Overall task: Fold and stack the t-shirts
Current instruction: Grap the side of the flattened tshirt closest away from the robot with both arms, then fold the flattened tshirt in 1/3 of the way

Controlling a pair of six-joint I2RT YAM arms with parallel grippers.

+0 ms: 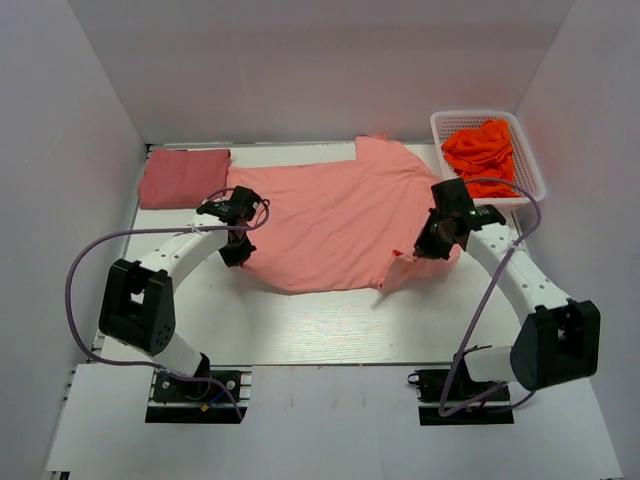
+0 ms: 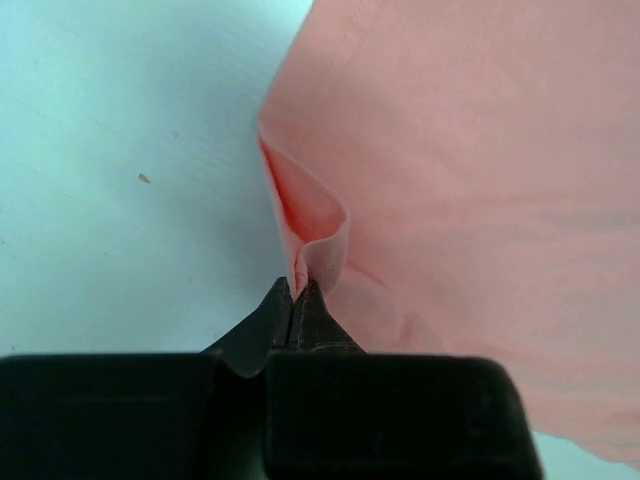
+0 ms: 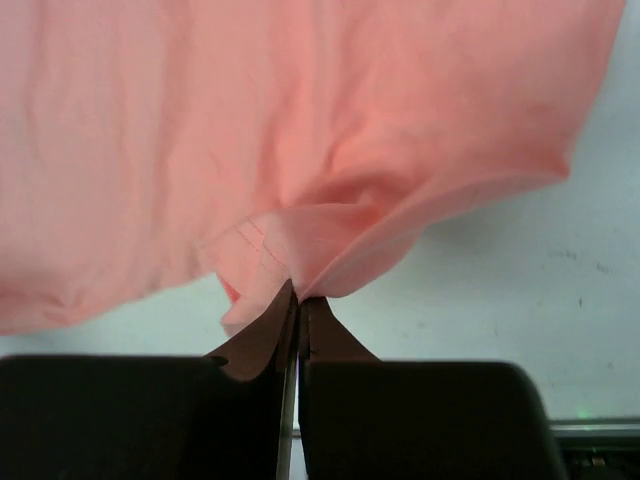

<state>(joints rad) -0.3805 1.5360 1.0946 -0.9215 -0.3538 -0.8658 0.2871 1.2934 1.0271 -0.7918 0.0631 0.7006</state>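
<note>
A light salmon-pink t-shirt lies spread across the middle of the table. My left gripper is shut on its left edge, and the cloth rises in a pinched fold from the closed tips. My right gripper is shut on the shirt's front edge near its right corner, where a hemmed fold is pinched at the tips and lifted off the table. A darker rose-red t-shirt lies folded at the back left.
A white basket at the back right holds bright orange cloth. White walls close in the table on three sides. Bare white tabletop lies in front of the shirt.
</note>
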